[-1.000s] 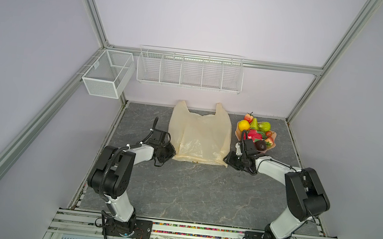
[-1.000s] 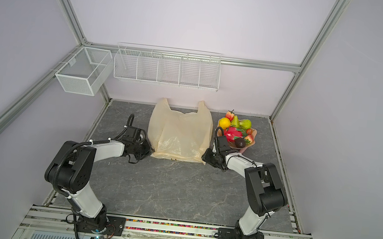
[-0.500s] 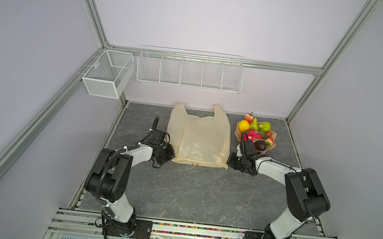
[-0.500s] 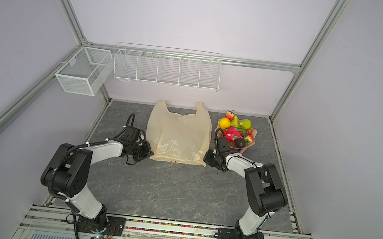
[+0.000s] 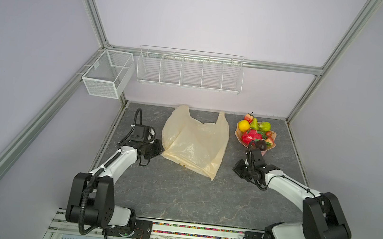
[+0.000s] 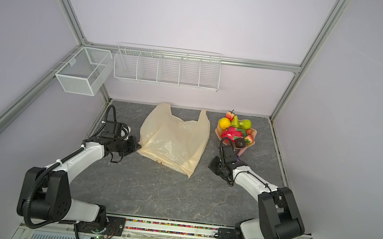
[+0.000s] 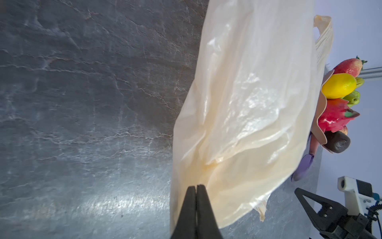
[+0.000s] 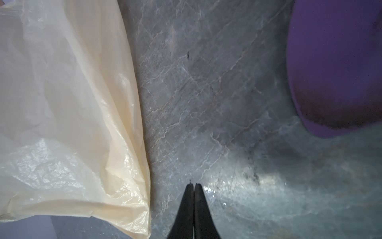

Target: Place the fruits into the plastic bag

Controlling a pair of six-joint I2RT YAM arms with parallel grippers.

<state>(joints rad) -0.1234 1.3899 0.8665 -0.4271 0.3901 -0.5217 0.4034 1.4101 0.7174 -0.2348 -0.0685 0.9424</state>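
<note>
The plastic bag point(image 5: 195, 140) point(image 6: 174, 138) lies crumpled and skewed in the middle of the table, handles toward the back wall. My left gripper point(image 5: 160, 149) point(image 7: 196, 186) is shut at the bag's point(image 7: 248, 103) near left edge, and the film's creases run to its tips. The fruits point(image 5: 254, 134) point(image 6: 235, 131) are piled in a pink dish point(image 5: 272, 146) at the back right: a yellow citrus point(image 5: 243, 125), green pears point(image 5: 264, 126), a dragon fruit point(image 5: 251, 136) and a dark one point(image 5: 261, 145). My right gripper point(image 5: 235, 167) point(image 8: 194, 184) is shut and empty over bare table right of the bag point(image 8: 62, 103).
A purple scoop point(image 8: 330, 62) point(image 7: 303, 167) lies beside the dish, close to my right gripper. Two white wire baskets point(image 5: 189, 71) point(image 5: 109, 75) hang on the back and left walls, above the table.
The right gripper has shut on nothing beside the bag. The bag has bunched up and its near right corner has slid toward the front and left. The left gripper stays at the bag's edge.
</note>
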